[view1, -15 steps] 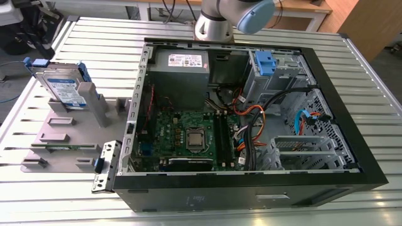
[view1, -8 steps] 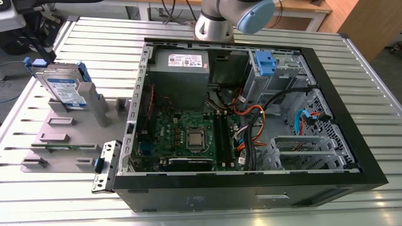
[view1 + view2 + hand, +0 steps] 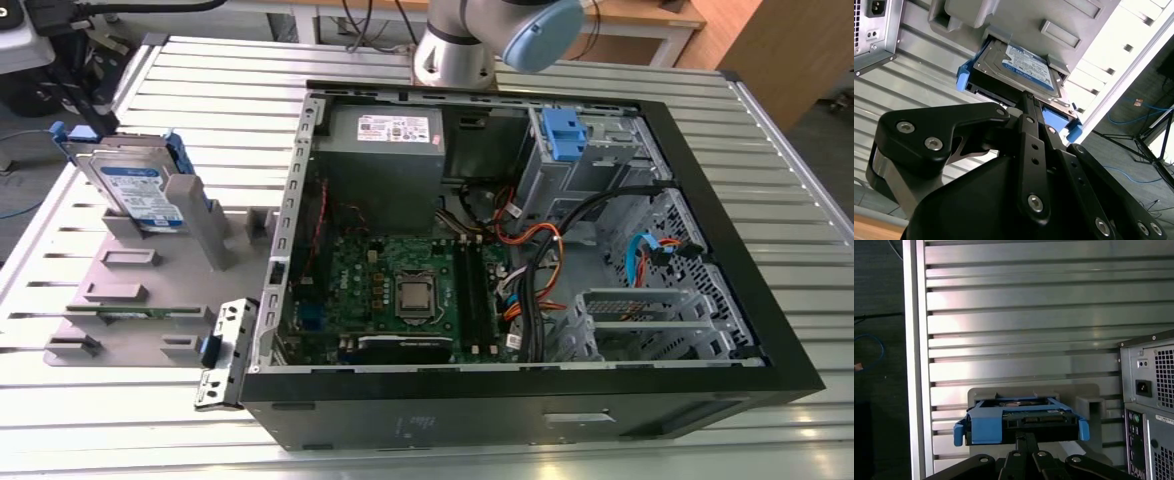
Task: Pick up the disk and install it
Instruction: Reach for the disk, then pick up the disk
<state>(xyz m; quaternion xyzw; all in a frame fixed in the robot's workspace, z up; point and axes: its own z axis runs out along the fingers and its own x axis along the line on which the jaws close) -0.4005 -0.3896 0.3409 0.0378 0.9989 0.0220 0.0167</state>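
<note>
Closest to us in both wrist views is the gripper [image 3: 1027,97], its tip aimed straight at the disk [image 3: 1019,62] just ahead. We cannot tell whether it is clamped or released. The disk stands on edge in a grey holder [image 3: 134,290] on the slatted surface [image 3: 747,130], off the open computer case [image 3: 534,250] toward the exterior view's left. The first wrist view presents its blue-railed edge lying crosswise, while the second wrist view presents its labelled face.

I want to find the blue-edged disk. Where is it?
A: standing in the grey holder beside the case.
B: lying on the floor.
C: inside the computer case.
A: the disk stands on edge in the grey holder, on the exterior view's left of the open computer case.
</note>
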